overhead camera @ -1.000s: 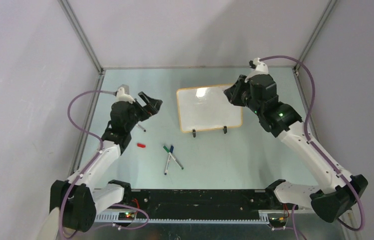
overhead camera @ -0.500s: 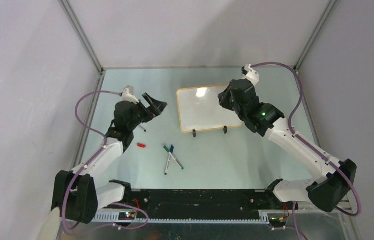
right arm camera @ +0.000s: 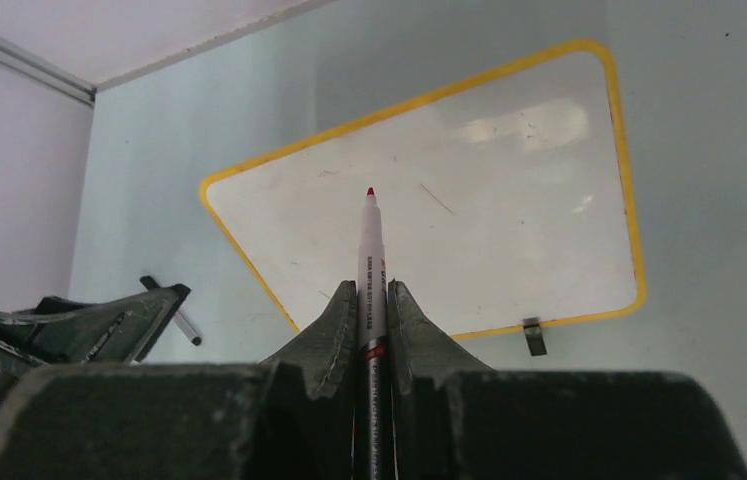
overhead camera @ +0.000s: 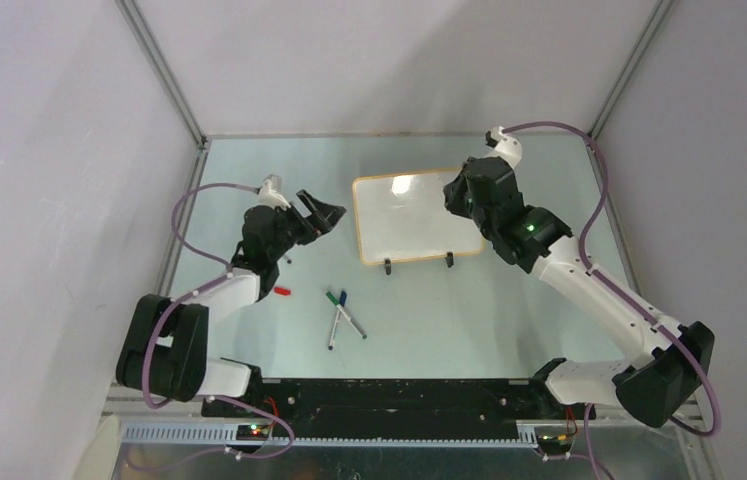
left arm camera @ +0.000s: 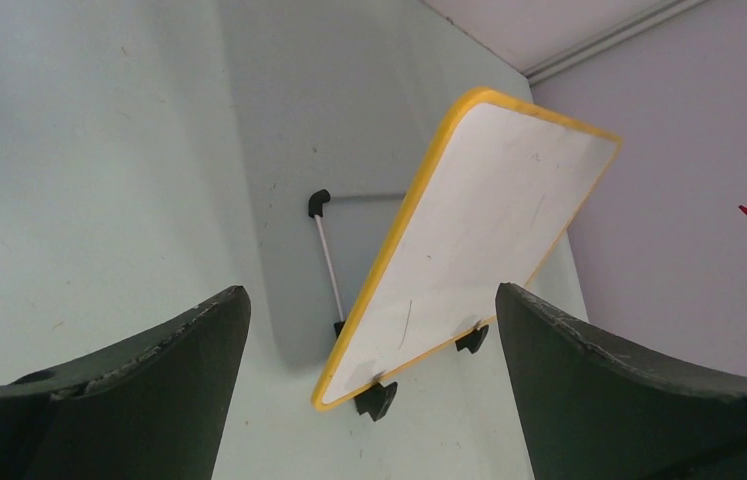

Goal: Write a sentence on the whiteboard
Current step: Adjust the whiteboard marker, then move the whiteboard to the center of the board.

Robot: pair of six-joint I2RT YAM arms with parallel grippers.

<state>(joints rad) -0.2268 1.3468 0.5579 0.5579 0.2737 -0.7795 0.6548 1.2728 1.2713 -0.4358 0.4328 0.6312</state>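
The whiteboard (overhead camera: 414, 218) leans on two black clip feet at the table's middle back. Its yellow-framed white face (right arm camera: 469, 220) is blank apart from faint smudges, and no sentence shows on it. My right gripper (overhead camera: 461, 196) hovers over the board's right edge, shut on a red marker (right arm camera: 368, 245). The uncapped red tip points at the board's upper middle, a little off the surface. My left gripper (overhead camera: 321, 214) hangs just left of the board with its jaws wide open and nothing in them. In the left wrist view the board (left arm camera: 479, 240) stands ahead between the fingertips (left arm camera: 219, 320).
A red cap (overhead camera: 282, 291) lies on the table below the left gripper. A black-tipped marker (overhead camera: 284, 258) lies beside it. Green and blue markers (overhead camera: 340, 314) lie crossed in front of the board. A thin white rod with a black end (left arm camera: 327, 250) sits behind the board's left edge.
The left arm has swung right, bringing its open gripper closer to the board's left edge. The right gripper with the marker has moved down a little over the board's right side.
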